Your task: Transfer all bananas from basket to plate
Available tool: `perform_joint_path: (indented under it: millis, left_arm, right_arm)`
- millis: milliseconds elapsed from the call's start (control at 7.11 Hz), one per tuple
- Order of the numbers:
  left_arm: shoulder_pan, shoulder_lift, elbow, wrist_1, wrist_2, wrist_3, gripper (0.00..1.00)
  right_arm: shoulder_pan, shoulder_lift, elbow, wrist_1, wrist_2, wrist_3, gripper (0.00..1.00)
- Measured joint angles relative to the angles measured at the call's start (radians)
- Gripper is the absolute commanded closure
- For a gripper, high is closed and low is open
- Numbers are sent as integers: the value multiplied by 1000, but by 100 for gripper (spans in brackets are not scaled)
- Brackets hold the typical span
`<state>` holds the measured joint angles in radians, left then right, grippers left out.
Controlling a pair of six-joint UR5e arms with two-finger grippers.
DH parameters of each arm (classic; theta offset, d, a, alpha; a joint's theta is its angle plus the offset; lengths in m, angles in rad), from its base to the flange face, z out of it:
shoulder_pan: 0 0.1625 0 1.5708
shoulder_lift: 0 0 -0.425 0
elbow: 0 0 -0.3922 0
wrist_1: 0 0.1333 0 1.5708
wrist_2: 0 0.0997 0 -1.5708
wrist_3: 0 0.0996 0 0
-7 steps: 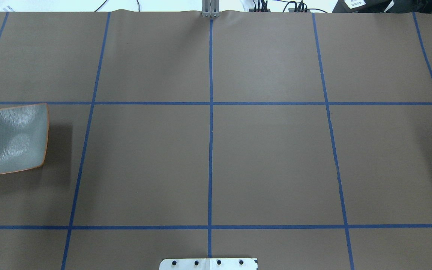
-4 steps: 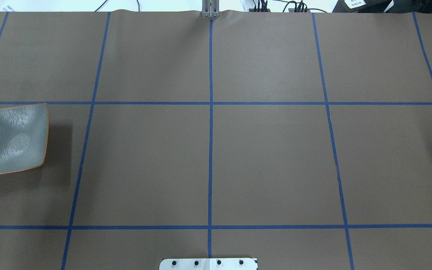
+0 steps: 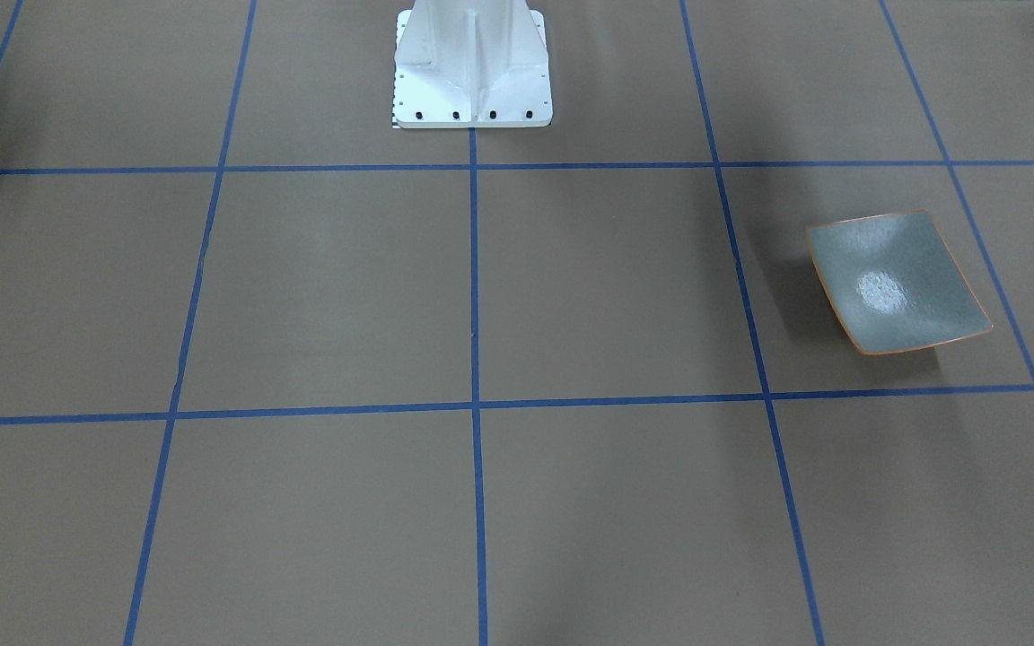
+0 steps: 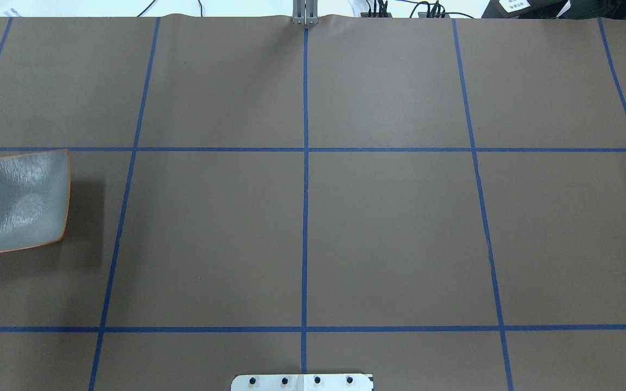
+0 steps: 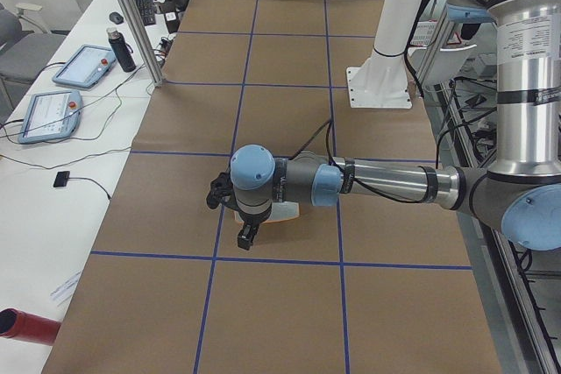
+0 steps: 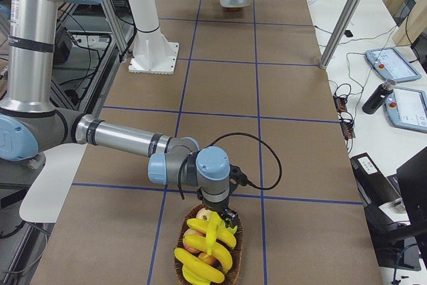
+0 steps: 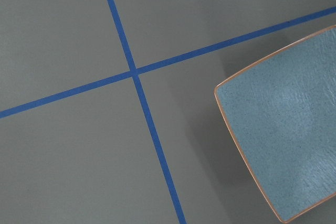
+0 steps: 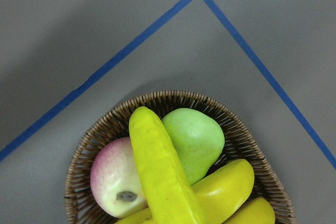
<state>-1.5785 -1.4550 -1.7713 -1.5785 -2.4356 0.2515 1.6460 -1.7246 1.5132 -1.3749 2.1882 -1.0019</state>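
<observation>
The grey-green plate [image 4: 17, 201] with an orange rim lies bare at the table's left end; it also shows in the front view [image 3: 898, 283] and the left wrist view [image 7: 283, 129]. My left gripper [image 5: 248, 236] hangs just over the plate [image 5: 285, 213]; I cannot tell if it is open or shut. Several yellow bananas [image 6: 208, 255] lie in a wicker basket [image 6: 238, 231] at the right end. My right gripper [image 6: 227, 215] is right above them, against one upright banana [image 6: 212, 230]; I cannot tell if it is open or shut. The right wrist view shows that banana [image 8: 157, 166] close up.
The basket [image 8: 173, 97] also holds a green pear [image 8: 197, 137] and a pink-white apple [image 8: 113, 177]. The white robot base [image 3: 472, 67] stands at the table's middle edge. A side desk with tablets [image 5: 48, 111] and a bottle [image 5: 121, 48] lies beyond the table.
</observation>
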Motion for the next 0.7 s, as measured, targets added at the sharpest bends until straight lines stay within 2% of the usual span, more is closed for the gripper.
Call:
perform_joint_path:
  millis: [141, 281, 422, 703]
  left_arm:
    - [0, 5, 0, 0, -1, 0, 0]
    - [0, 9, 0, -1, -1, 1, 0]
    - [0, 13, 0, -1, -2, 2, 0]
    - [0, 18, 0, -2, -2, 3, 0]
  right_arm:
    - [0, -2, -17, -2, 1, -12, 24]
    - [0, -7, -24, -3, 1, -16, 70]
    - [0, -8, -30, -1, 0, -19, 99]
    - [0, -8, -35, 4, -2, -17, 100]
